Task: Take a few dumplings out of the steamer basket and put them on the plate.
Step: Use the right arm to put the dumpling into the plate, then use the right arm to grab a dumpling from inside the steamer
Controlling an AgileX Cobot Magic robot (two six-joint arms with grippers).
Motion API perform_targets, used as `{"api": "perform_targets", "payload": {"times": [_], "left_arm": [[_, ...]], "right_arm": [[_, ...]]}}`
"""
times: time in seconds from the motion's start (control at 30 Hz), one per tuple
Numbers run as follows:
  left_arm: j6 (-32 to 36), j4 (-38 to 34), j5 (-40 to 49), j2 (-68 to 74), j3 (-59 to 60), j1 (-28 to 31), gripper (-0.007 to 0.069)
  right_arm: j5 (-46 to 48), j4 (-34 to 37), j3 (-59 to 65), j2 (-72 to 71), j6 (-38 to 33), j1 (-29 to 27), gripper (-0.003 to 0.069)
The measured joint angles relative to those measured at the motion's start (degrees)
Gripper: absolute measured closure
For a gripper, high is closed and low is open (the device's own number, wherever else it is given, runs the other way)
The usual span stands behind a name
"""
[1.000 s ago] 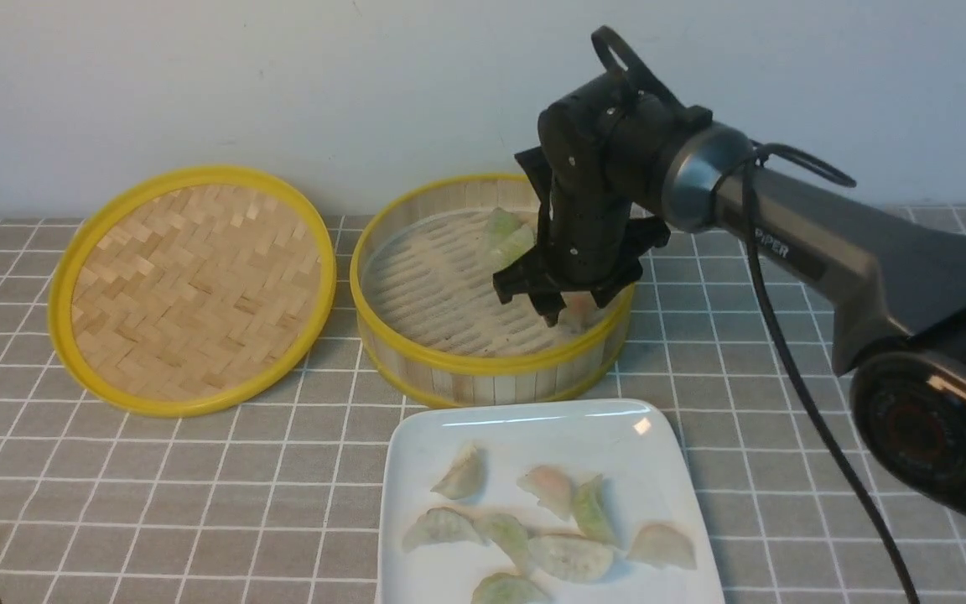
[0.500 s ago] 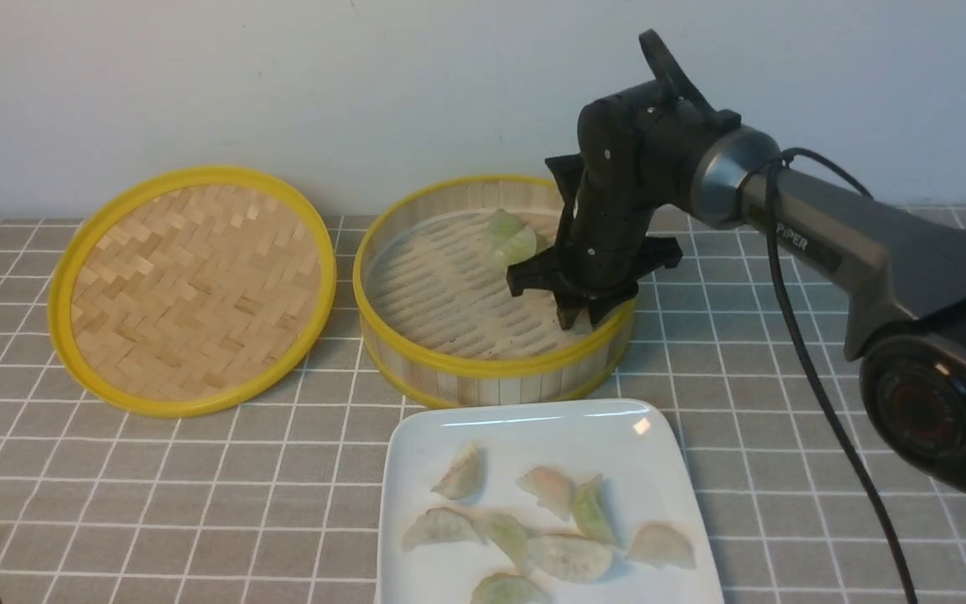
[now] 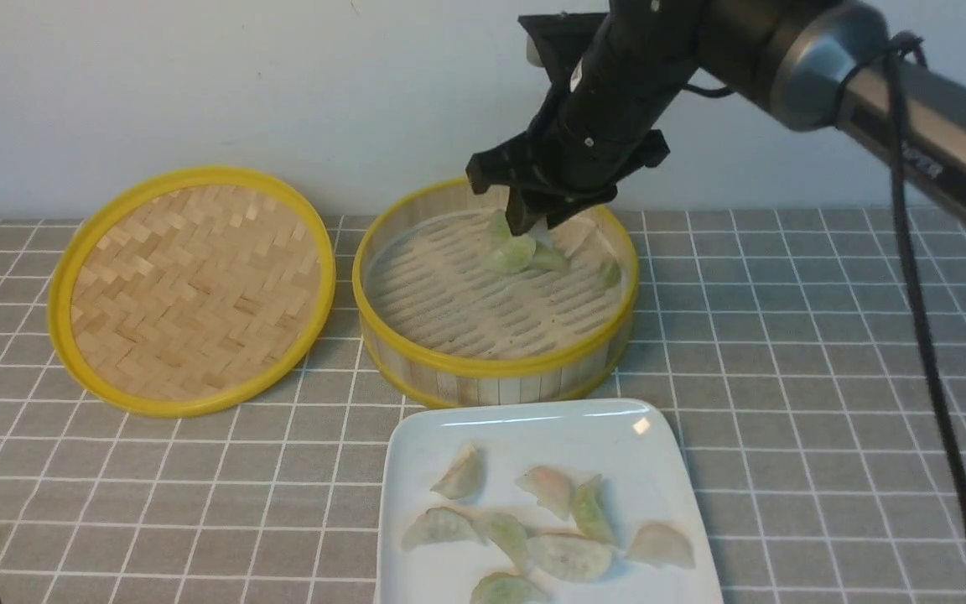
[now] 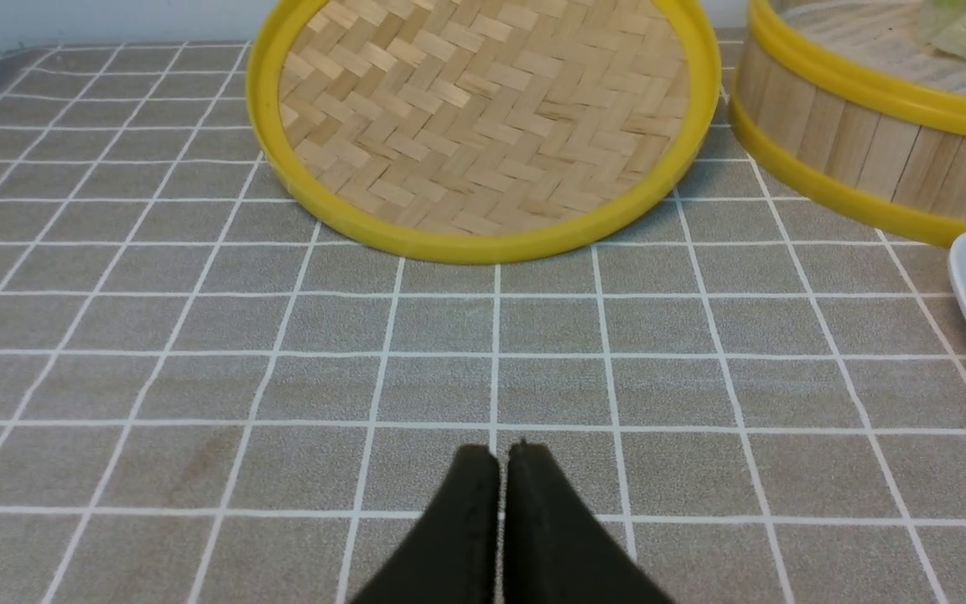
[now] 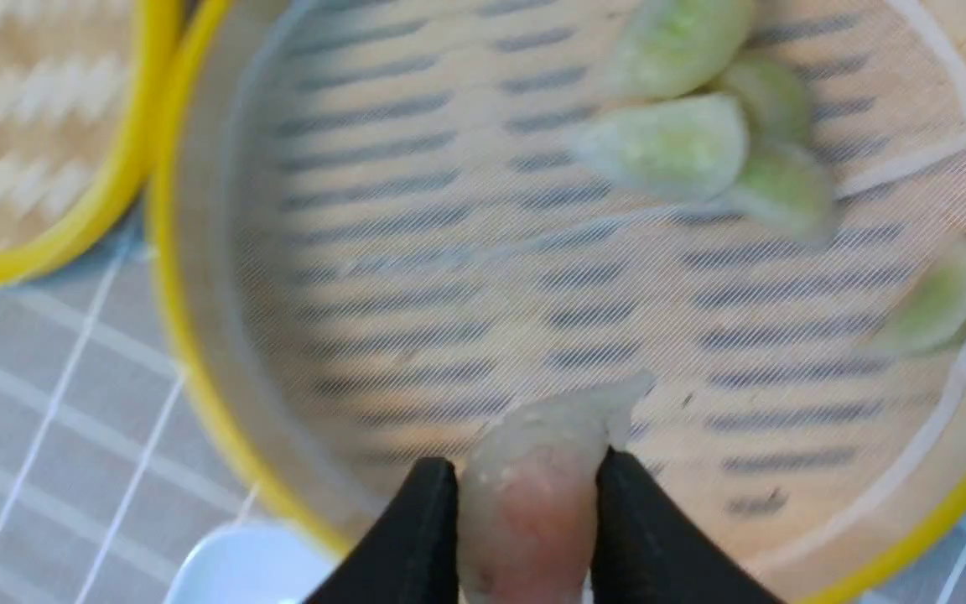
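My right gripper [image 3: 537, 220] is shut on a pinkish dumpling [image 5: 533, 486] and holds it above the steamer basket [image 3: 495, 369], towards its near side. The basket, also in the right wrist view [image 5: 198, 352], holds several pale green dumplings [image 3: 515, 250], [image 5: 667, 147] on its slatted floor. The white square plate [image 3: 533, 428] in front of the basket carries several dumplings [image 3: 571, 558]. My left gripper [image 4: 500, 457] is shut and empty, low over the tablecloth near the lid.
The shallow woven bamboo lid [image 3: 194, 285], also in the left wrist view [image 4: 483, 117], lies left of the basket. A grey checked cloth [image 3: 785, 352] covers the table. A wall stands close behind the basket. The right arm's cable [image 3: 927, 335] hangs at the right.
My right gripper went down at the basket's near right, closed on a pinkish dumpling, then rose and moved back and left with it. The left gripper shows no change.
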Motion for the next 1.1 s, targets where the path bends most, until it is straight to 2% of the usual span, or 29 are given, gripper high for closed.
{"api": "perform_targets", "payload": {"times": [0.13, 0.27, 0.53, 0.63, 0.7, 0.83, 1.0, 1.03, 1.1], "left_arm": [[0.0, 0.0, 0.0, 0.0, 0.0, 0.0, 0.0629], [0.0, 0.0, 0.0, 0.0, 0.0, 0.0, 0.0629], [0.0, 0.0, 0.0, 0.0, 0.0, 0.0, 0.0629], [0.0, 0.0, 0.0, 0.0, 0.0, 0.0, 0.0629], [0.0, 0.0, 0.0, 0.0, 0.0, 0.0, 0.0629], [0.0, 0.0, 0.0, 0.0, 0.0, 0.0, 0.0629], [0.0, 0.0, 0.0, 0.0, 0.0, 0.0, 0.0629], [0.0, 0.0, 0.0, 0.0, 0.0, 0.0, 0.0629], [0.0, 0.0, 0.0, 0.0, 0.0, 0.0, 0.0629]], "right_arm": [[0.2, 0.8, 10.2, -4.7, -0.2, 4.6, 0.0473], [0.2, 0.5, 16.5, -3.5, -0.3, 7.9, 0.0473], [-0.3, -0.1, 18.4, 2.2, -0.3, 8.6, 0.0463], [-0.5, 0.4, 18.4, 2.6, -0.3, 8.6, 0.0391], [-0.5, 0.8, 18.0, 2.6, -0.3, 8.6, 0.0283], [-0.5, 0.2, 15.0, 2.8, -0.3, 8.6, 0.0155], [-2.1, -6.4, 7.8, 2.9, 2.8, 7.7, 0.0113], [-4.5, -9.5, 5.2, 3.0, 5.8, 6.1, 0.0111], [-5.6, -10.7, 3.5, 3.2, 7.3, 4.6, 0.0110]]}}
